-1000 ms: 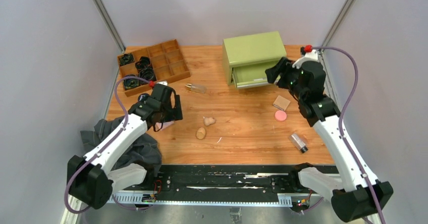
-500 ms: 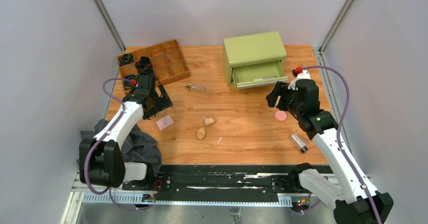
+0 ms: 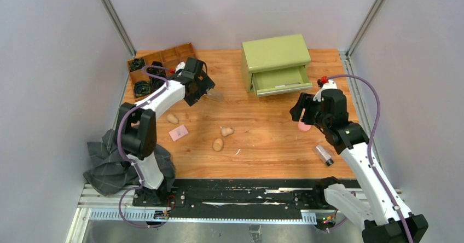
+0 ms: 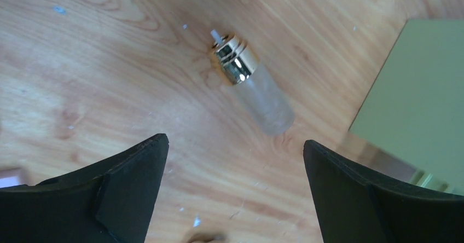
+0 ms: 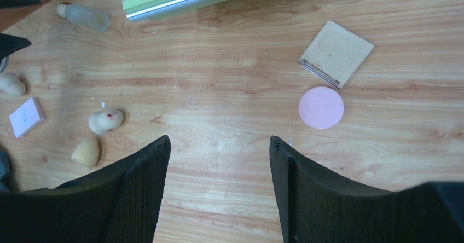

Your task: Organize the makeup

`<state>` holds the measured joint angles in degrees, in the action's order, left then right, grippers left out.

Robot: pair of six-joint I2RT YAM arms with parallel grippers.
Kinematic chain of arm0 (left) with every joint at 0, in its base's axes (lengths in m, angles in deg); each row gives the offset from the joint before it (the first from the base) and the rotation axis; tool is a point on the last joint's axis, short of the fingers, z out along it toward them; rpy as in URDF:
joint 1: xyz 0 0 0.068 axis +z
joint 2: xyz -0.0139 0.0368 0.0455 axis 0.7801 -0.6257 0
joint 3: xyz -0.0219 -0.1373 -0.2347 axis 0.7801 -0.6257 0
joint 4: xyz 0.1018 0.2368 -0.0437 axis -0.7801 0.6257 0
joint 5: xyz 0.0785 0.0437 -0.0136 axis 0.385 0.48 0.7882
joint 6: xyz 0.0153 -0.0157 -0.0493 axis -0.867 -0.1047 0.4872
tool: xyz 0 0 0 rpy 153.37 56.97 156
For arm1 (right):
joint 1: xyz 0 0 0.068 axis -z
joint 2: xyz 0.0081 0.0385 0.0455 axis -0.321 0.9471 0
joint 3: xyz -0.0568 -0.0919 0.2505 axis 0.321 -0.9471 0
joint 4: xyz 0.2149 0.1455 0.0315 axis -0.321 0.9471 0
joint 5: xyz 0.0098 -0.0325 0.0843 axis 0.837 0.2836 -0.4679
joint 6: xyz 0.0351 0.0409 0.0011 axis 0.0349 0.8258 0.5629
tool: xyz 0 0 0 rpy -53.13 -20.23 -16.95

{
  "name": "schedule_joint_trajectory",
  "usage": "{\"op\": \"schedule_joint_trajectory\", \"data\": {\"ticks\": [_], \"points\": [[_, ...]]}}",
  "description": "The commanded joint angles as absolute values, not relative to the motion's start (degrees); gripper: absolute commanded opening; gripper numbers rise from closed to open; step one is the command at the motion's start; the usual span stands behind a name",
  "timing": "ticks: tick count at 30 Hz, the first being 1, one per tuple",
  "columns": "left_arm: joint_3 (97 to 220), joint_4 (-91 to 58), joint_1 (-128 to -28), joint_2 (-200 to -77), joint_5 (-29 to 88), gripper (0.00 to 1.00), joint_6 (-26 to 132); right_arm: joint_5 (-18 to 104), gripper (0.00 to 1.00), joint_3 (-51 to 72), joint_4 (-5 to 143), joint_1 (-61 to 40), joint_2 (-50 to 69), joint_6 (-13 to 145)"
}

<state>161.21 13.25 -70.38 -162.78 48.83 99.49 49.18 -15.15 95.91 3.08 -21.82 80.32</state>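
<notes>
The left gripper (image 4: pixel 232 144) has its two black fingers (image 4: pixel 126 188) spread wide, with nothing between them but bare table (image 4: pixel 82 62). The gold-cap bottle (image 4: pixel 250 87) lies flat on its side just past the fingertips. It does not touch either one. Its gold cap points away from the green box (image 4: pixel 421 90), and its clear end points toward that box, which is close by. The wooden tray (image 3: pixel 164 57) sits on the other side of this gripper, with black bands (image 3: pixel 143 88) in some of its cups. The right gripper (image 5: pixel 219 142) is open too, but not as wide, and only wood shows between its fingers (image 5: pixel 306 199). The pink puff (image 5: pixel 321 107) lies flat on the table just past one fingertip and off to the side, not between the fingers. The tan pad (image 5: pixel 336 53) lies just beside the puff, a little farther out. On the other side of this gripper, two sponges (image 5: pixel 105 120) lie close together. A third sponge (image 5: pixel 11 83) and a small pink block (image 5: pixel 25 117) lie farther off. The box has its drawer (image 3: pixel 279 81) pulled open. A dark-cap bottle (image 3: pixel 324 154) lies on its side next to the right arm, nearer the front edge. A grey cloth (image 3: pixel 109 161) is bunched at the front left corner.
</notes>
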Motion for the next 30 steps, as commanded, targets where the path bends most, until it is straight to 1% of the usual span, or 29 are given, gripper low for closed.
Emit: {"op": "schedule_joint_trajectory", "data": {"ticks": [1, 4, 7, 10, 14, 17, 20, 23, 25, 27, 28, 30], "points": [[166.4, 15.1, -70.9, -168.1, 53.0, 0.99, 109.6, 50.4, 0.66, -14.2, 99.1, 3.2, -22.8, 79.1], [168.7, 16.4, -72.2, -171.8, 54.6, 1.0, 111.9, 50.1, 0.66, -14.3, 99.3, 3.2, -22.3, 79.2], [169.3, 16.3, -73.3, -174.3, 57.2, 0.95, 114.8, 48.9, 0.65, -13.3, 99.8, 3.2, -21.3, 79.4], [170.2, 17.0, -73.5, -177.0, 59.2, 0.87, 118.3, 47.5, 0.64, -12.2, 100.9, 3.2, -20.7, 79.7], [172.6, 19.3, -73.6, -180.4, 59.8, 0.78, 120.0, 48.5, 0.64, -12.1, 102.1, 3.2, -21.5, 79.4], [172.2, 19.5, -73.6, -181.0, 59.1, 0.65, 120.5, 49.7, 0.63, -12.2, 103.1, 3.1, -22.5, 79.5], [171.8, 19.5, -73.7, -180.5, 59.0, 0.54, 120.0, 50.4, 0.63, -12.6, 103.2, 3.2, -23.1, 79.5], [171.2, 19.5, -73.8, -178.5, 59.2, 0.46, 118.3, 50.9, 0.63, -12.7, 103.3, 3.1, -23.2, 79.7], [170.2, 19.0, -74.4, -176.2, 60.1, 0.44, 115.9, 51.6, 0.63, -12.9, 103.4, 3.2, -23.5, 80.1], [169.3, 16.6, -75.6, -173.8, 61.8, 0.43, 110.2, 53.3, 0.62, -13.3, 103.4, 3.1, -24.2, 80.8], [169.0, 15.8, -76.3, -172.3, 62.3, 0.4, 106.9, 54.6, 0.63, -13.6, 103.4, 3.2, -24.5, 81.3], [167.0, 10.6, -77.4, -169.6, 60.0, 0.37, 99.1, 57.5, 0.63, -14.2, 103.5, 3.2, -25.4, 82.4]]}}
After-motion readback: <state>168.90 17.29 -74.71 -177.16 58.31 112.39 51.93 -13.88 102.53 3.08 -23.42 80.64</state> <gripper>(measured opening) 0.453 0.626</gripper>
